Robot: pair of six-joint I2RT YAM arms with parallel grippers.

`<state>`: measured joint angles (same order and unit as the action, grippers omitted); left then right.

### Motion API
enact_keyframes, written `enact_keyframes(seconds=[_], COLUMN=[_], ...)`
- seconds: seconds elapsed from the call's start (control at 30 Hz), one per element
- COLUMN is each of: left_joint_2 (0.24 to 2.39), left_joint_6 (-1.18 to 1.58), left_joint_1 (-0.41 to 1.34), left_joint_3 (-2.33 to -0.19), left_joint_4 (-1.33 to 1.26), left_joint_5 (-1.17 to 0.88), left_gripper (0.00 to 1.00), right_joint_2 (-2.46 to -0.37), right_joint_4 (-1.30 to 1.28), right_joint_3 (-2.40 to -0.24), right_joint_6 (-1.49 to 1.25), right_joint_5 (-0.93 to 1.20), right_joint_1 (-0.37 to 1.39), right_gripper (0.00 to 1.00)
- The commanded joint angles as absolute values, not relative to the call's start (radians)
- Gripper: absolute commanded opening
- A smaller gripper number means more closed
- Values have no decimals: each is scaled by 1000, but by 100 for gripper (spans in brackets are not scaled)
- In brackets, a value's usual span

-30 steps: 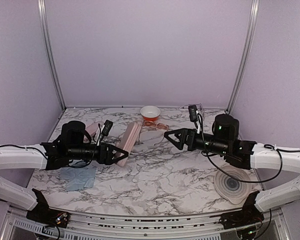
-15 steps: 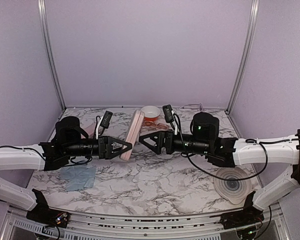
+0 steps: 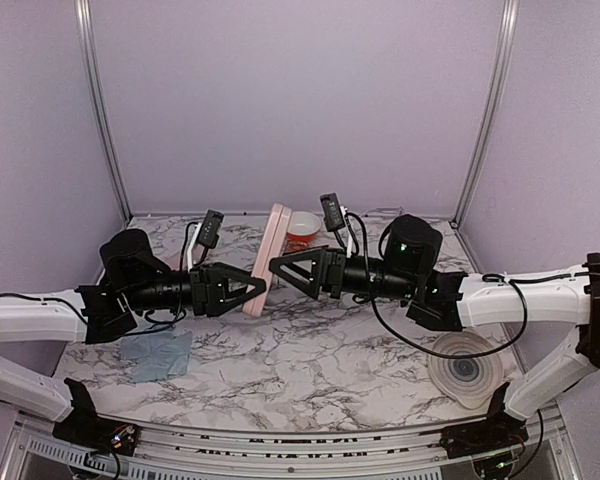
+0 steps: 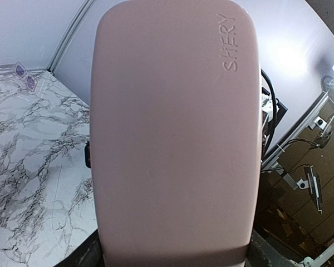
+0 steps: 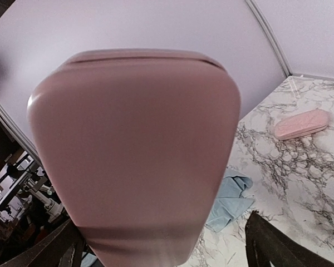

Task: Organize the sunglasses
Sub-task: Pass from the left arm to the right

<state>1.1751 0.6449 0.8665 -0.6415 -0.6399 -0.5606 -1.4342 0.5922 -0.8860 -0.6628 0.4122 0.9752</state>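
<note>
Mid-table, a handover took shape. The left gripper (image 3: 255, 290) held a pink glasses case (image 3: 277, 230) nearly upright above the marble-patterned table (image 3: 310, 350), its fingers clamped across the lower part of the case. The embossed lid filled the left wrist view.

A second earlier the case had sat lower and more tilted, left of centre, while the right arm waited over the right half of the table. Within that second the left arm raised the case and carried it toward the middle. The right gripper (image 3: 280, 272) swung across to meet it, its fingers spread wide to either side of the case. In the right wrist view a gap showed beside one finger (image 5: 273, 245), so it had not yet gripped.

Neither pair of sunglasses had been touched. The pale sunglasses (image 4: 22, 77) lay at the far edge of the table by the back wall. The orange-tinted pair could not be made out, as the right arm blocked the area near the white bowl (image 3: 302, 228). A second pink case (image 5: 301, 123) lay flat on the marble, with the light blue cloth (image 3: 160, 355) nearer the front.

The converging arms suggested a handover of the case, probably so that a pair could go inside. The organizing itself looked barely begun.
</note>
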Motion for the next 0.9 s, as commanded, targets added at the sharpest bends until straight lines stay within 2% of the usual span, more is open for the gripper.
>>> enact_keyframes(seconds=[0.0,0.17,0.33,0.5,0.63,0.7,0.87], left_joint_2=[1160,1177,1184,1183,1178,1172,1145], left_joint_6=[642,642,635,621,610,606,579], left_joint_1=[884,905,936,952,952,951,952], left_joint_3=[-683,-688,-666,-651,-640,-633,-601], left_joint_4=[-728,-728,-728,-728,-728,-727,-728], left_joint_5=[-585,-577,-572,-554,-554,-553,-533], left_gripper=[40,40,40,40,41,46,70], right_joint_2=[-1431,-1439,-1429,-1433,-1428,-1420,-1399], right_joint_4=[657,709,769,752,744,733,675], right_joint_3=[-928,-925,-895,-895,-886,-880,-880], right_joint_6=[-657,-691,-726,-724,-729,-728,-711], right_joint_5=[472,514,536,547,553,552,536], right_joint_1=[980,980,980,980,980,980,980], right_gripper=[97,87,67,44,36,35,34])
